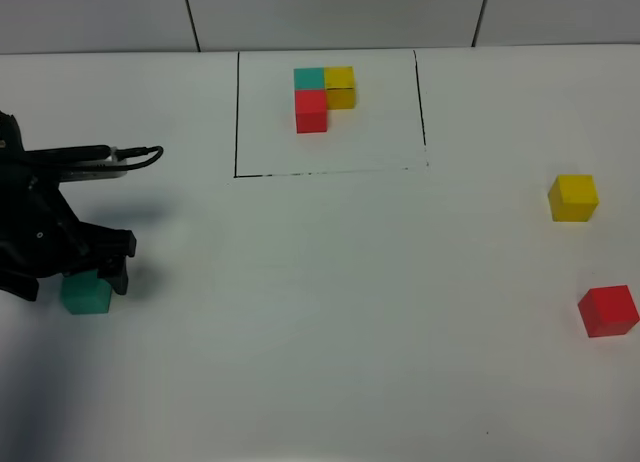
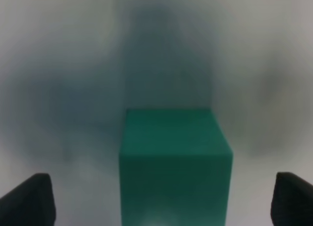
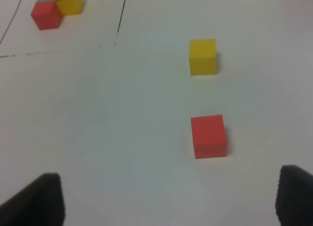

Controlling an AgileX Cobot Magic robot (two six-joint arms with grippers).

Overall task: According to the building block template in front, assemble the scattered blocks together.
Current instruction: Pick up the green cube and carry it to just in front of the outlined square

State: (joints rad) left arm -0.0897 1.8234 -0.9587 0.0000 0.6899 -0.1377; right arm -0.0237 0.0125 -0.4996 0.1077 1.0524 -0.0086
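Inside the spread left gripper (image 2: 161,199), we judge the teal cube (image 2: 173,162) light, stiff, matte: pinch opposite flat sides; the right gripper (image 3: 166,201) gapes empty.

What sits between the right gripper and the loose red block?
Nothing: in the right wrist view, only bare white table separates the open right gripper from the loose red block. The loose yellow block lies beyond it.

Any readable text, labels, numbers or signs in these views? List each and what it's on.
None to read. The teal block, yellow block, red block and template trio have plain faces. The only mark on the table is a thin black outline around the trio, no lettering.
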